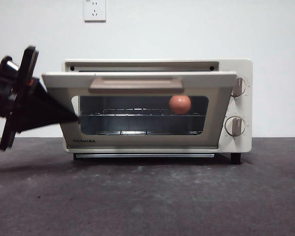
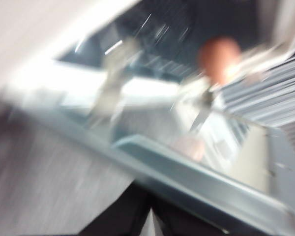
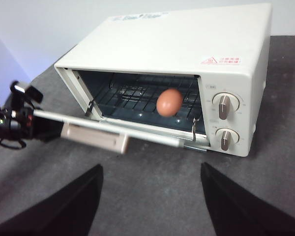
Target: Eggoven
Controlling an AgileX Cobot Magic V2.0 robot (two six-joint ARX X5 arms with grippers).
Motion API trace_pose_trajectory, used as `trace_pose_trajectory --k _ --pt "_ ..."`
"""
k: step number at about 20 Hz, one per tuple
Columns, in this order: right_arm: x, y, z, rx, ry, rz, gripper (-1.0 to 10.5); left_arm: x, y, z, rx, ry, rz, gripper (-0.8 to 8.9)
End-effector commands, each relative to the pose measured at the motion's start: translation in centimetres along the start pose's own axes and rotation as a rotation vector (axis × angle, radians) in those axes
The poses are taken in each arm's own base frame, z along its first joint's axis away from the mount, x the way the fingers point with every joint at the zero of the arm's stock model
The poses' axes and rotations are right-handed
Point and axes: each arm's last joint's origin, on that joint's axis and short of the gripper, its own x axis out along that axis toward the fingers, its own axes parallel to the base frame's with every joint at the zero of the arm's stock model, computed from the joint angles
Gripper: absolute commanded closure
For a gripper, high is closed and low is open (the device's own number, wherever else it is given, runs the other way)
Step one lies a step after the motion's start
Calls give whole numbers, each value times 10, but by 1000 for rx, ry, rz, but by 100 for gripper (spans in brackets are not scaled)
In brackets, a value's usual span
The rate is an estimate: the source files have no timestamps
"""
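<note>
The cream TOSHIBA oven (image 1: 243, 69) stands on the dark table, also in the right wrist view (image 3: 187, 44). Its glass door (image 1: 137, 78) hangs half open, tilted out from the top. The reddish-brown egg (image 1: 180, 104) lies on the wire rack (image 1: 137, 115) inside, toward the knob side, also in the right wrist view (image 3: 169, 102) and blurred in the left wrist view (image 2: 219, 56). My left gripper (image 1: 73, 118) is at the door's left edge (image 3: 44, 129). My right gripper (image 3: 151, 167) is open and empty, above the table in front of the oven.
Two knobs (image 1: 238, 86) (image 1: 235, 126) sit on the oven's right panel. The dark grey table (image 1: 147, 196) stretches in front of the oven. A white wall with a socket (image 1: 95, 10) is behind.
</note>
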Motion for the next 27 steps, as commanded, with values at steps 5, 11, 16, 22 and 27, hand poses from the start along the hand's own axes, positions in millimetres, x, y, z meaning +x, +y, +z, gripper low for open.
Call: trace_pose_trajectory --k 5,11,16,22,27 --pt "-1 1 0 9 22 -2 629 1 -8 18 11 -163 0 807" --pt "-1 1 0 9 24 -3 629 -1 -12 22 27 -191 -12 807" --pt "-1 1 0 9 25 -3 629 -4 -22 23 39 -191 -18 806" --pt "-1 1 0 8 25 -3 639 -20 -50 24 100 -197 30 806" --pt "-1 0 -1 6 26 -3 660 -41 -82 11 186 -188 166 806"
